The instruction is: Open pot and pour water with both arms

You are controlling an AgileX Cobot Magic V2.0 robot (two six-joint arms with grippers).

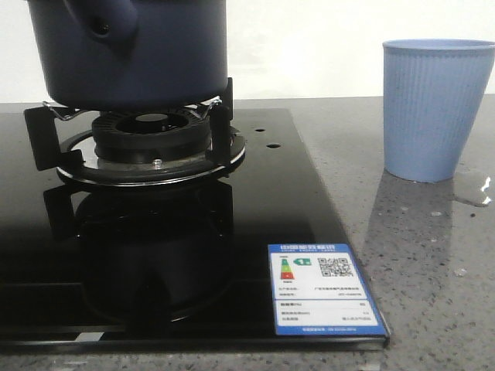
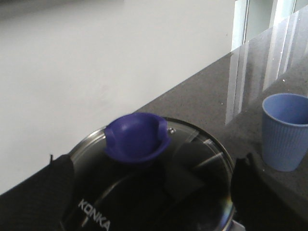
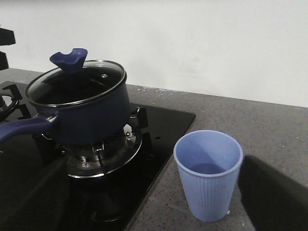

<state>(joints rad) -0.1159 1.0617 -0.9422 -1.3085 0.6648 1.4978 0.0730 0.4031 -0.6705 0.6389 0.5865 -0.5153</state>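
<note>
Pot [image 1: 128, 54] sitting on the burner [image 1: 151, 139] of a black stove [image 1: 255, 224], glass lid [image 3: 77, 84] on, blue knob [image 2: 137, 137] on top. Left gripper [image 2: 151, 192] spread wide above the lid, fingers [image 2: 55, 183] either side of the knob, touching nothing. Ribbed cup [image 1: 437, 108] on the counter [image 1: 433, 255] beside a small puddle of water [image 1: 473, 189]; right gripper's state impossible to tell.

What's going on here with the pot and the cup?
A dark blue pot sits on a stove burner with its glass lid on. The left gripper hovers over the lid's knob, fingers spread on both sides. A light blue cup stands nearby on the counter, beside a small water puddle.
</note>
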